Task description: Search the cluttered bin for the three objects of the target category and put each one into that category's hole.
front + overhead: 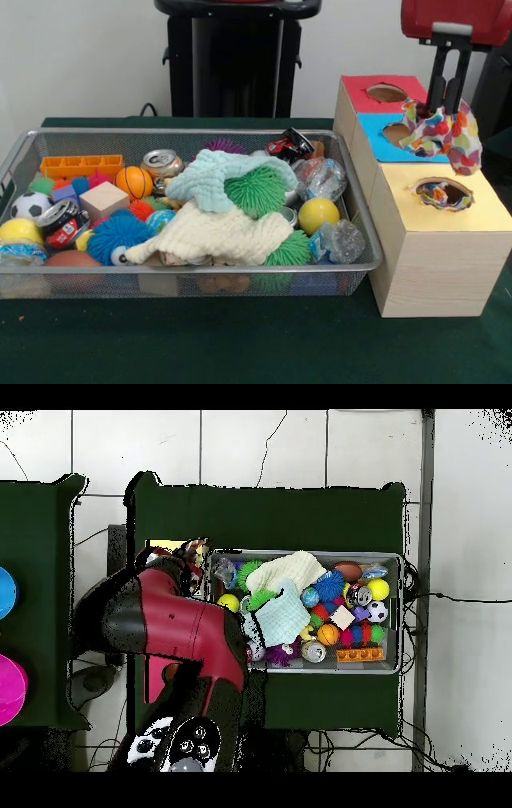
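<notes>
The yellow-topped hole (442, 194) already contains patterned fabric. A polka-dot cloth (442, 132) is held clenched in the gripper (448, 108) above the yellow section, at 3 o'clock from the wire bin (352, 200).

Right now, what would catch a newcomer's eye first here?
The black claw holding a colourful patterned cloth above the wooden box, beside its yellow hole. Then the mesh bin left of the box, heaped with balls, cans and a cream knitted cloth.

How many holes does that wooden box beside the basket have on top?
3: one in the red panel at the far end, one in the blue panel partly behind the hanging patterned cloth, one in the yellow panel nearest.
</notes>
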{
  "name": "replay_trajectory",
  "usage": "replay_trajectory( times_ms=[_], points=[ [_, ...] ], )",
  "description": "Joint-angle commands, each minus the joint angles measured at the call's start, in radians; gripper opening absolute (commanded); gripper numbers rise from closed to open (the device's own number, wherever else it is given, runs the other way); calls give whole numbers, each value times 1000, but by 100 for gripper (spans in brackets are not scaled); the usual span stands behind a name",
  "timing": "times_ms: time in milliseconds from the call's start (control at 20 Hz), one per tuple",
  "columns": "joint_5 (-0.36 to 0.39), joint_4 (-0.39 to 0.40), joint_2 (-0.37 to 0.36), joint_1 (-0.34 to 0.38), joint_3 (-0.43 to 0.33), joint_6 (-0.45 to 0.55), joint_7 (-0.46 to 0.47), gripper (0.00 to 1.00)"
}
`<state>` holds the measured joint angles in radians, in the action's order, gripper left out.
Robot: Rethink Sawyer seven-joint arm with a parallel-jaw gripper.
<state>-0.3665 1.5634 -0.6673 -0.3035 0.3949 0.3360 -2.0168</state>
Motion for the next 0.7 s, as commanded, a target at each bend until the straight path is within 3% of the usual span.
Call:
replay_trajectory(
  times_ms=[50,700],
  points=[
    [-63,7,79,2,-7,-52,-289,0],
    [-98,37,131,12,-16,-138,-268,0]
  ],
)
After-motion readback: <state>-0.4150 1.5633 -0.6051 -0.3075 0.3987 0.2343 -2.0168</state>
